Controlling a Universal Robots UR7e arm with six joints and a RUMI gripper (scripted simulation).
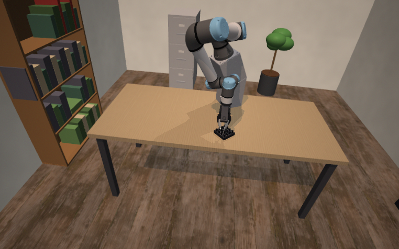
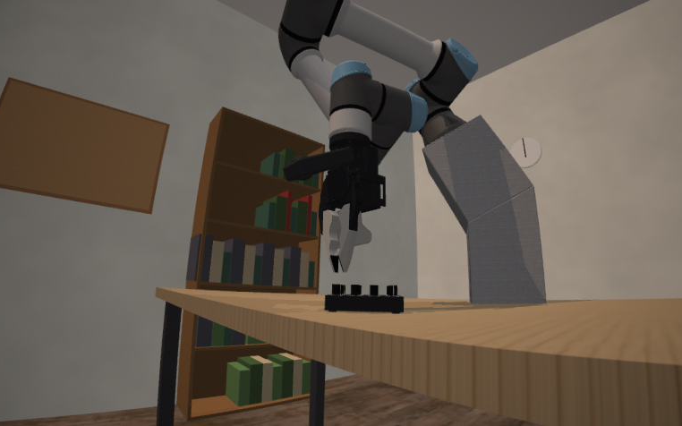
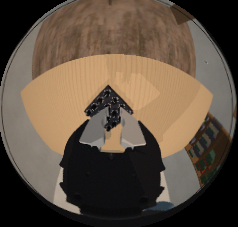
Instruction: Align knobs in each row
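The black knob box [image 1: 225,134] [image 2: 364,303] [image 3: 103,102] lies flat on the wooden table [image 1: 163,108] [image 2: 491,328] [image 3: 160,94], near its front edge. Its small black knobs stand upright in rows; their marks are too small to read. My gripper [image 1: 222,126] [image 2: 339,268] [image 3: 114,107] points straight down and hangs a short way above the box, over its left end as seen in the exterior view. It does not touch the knobs. Its fingers are nearly together, with only a narrow gap and nothing between them.
A bookshelf [image 1: 49,71] [image 2: 259,249] stands left of the table. A filing cabinet [image 1: 180,52], the robot's grey pedestal [image 1: 229,71] [image 2: 491,222] and a potted plant [image 1: 272,68] stand behind it.
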